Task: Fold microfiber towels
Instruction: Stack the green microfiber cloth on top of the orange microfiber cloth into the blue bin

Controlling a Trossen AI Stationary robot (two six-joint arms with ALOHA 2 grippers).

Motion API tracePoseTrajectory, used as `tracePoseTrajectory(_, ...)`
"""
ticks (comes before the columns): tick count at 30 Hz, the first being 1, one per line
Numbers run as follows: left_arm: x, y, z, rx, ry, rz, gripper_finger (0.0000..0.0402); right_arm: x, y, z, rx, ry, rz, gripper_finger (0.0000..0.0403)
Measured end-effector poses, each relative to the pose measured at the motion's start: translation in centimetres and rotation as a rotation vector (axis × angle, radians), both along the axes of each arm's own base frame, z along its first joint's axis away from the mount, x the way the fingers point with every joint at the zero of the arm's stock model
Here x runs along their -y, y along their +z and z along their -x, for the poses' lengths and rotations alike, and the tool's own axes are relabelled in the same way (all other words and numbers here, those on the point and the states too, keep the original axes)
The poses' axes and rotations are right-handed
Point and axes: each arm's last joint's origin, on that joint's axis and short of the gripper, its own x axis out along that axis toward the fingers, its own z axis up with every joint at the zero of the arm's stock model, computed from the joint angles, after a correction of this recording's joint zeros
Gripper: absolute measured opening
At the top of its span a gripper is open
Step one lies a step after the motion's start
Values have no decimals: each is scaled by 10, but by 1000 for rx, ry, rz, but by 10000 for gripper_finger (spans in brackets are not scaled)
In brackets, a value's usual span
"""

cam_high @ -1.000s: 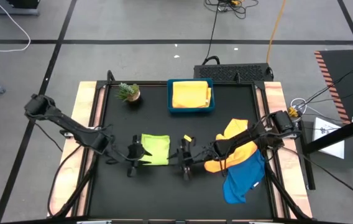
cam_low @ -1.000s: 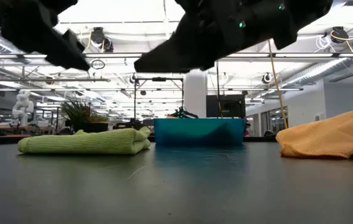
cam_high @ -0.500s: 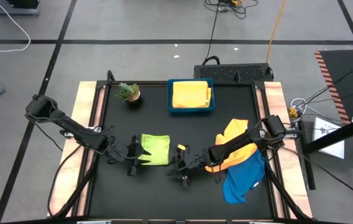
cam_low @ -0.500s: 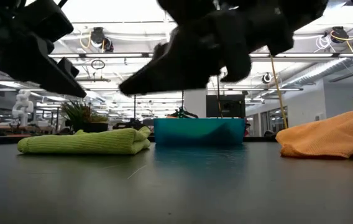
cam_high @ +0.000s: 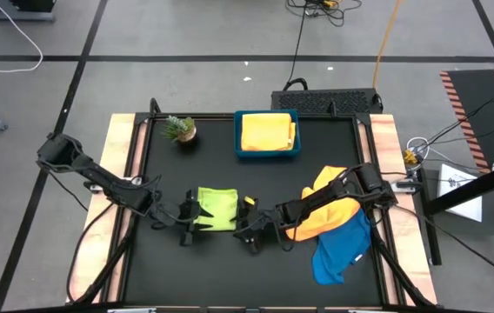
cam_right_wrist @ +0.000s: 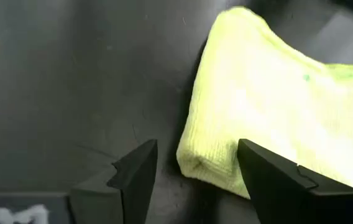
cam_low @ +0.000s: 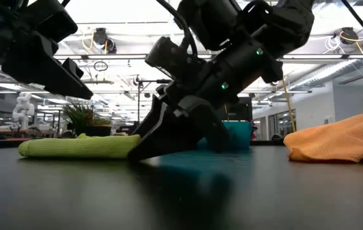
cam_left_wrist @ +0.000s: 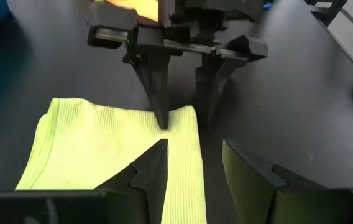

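Table (cam_high: 256, 187): black top, pale wood edges, standing on grey floor. Room beyond: open hall, ceiling lights, pipes. Far side: plant (cam_high: 180, 129), blue tray (cam_high: 267, 152) holding yellow towel (cam_high: 267, 132). Centre: folded green towel (cam_high: 215, 209). Right: orange towel (cam_high: 325, 209) on blue towel (cam_high: 343, 252). Right gripper (cam_high: 249, 233) spread wide, low at green towel's near right corner. Left gripper (cam_high: 196, 215) parted, empty, above its left edge.

The right arm stretches low across the table, its gripper (cam_high: 245, 233) tilted tip-down with fingers (cam_right_wrist: 133, 177) spread apart. The left arm reaches in from the opposite side, its gripper (cam_high: 190, 221) raised off the table, fingers (cam_left_wrist: 155, 165) parted, facing the right one.
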Motion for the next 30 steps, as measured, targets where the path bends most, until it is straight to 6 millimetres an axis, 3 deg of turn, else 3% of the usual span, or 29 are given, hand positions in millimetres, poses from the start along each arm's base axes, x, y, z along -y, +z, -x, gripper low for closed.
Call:
tracePoseTrajectory(18, 0, 1, 0, 5, 11, 10, 152, 7, -7, -2, -13, -29, -11, 204)
tracePoseTrajectory(30, 4, -1, 2, -19, -38, 9, 152, 8, -8, -3, -4, -45, -34, 69)
